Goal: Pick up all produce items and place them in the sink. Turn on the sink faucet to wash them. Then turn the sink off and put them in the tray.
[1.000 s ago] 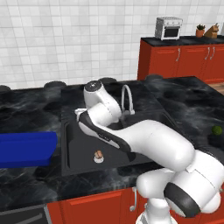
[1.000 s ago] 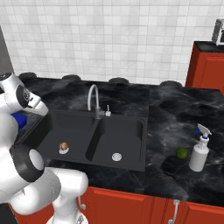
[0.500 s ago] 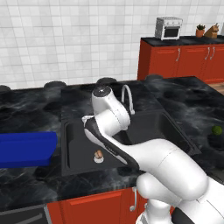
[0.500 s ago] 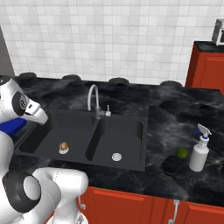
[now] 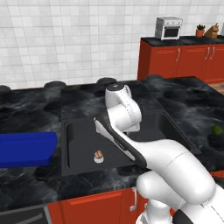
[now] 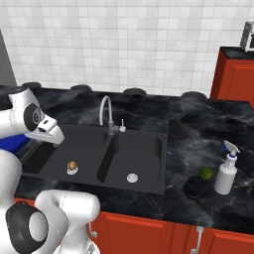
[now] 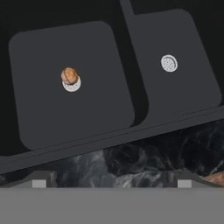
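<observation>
I had the jaws wide and empty above the matte black double-basin sink [image 7: 127, 127], where the tan-brown lumpy piece [image 7: 68, 75] sat on the drain awaiting washing.

The tan-brown lumpy piece [image 6: 72, 165] lies in the left basin of my black double sink [image 6: 149, 184], resting on its round silver drain [image 7: 72, 84]. The dark green ball [image 6: 206, 172] sits on the counter, at about 3 o'clock from the sink. The silver gooseneck faucet [image 6: 104, 111] stands at 12 o'clock behind the divider, and the blue tray [image 5: 26, 148] lies at 9 o'clock from the sink.
</observation>
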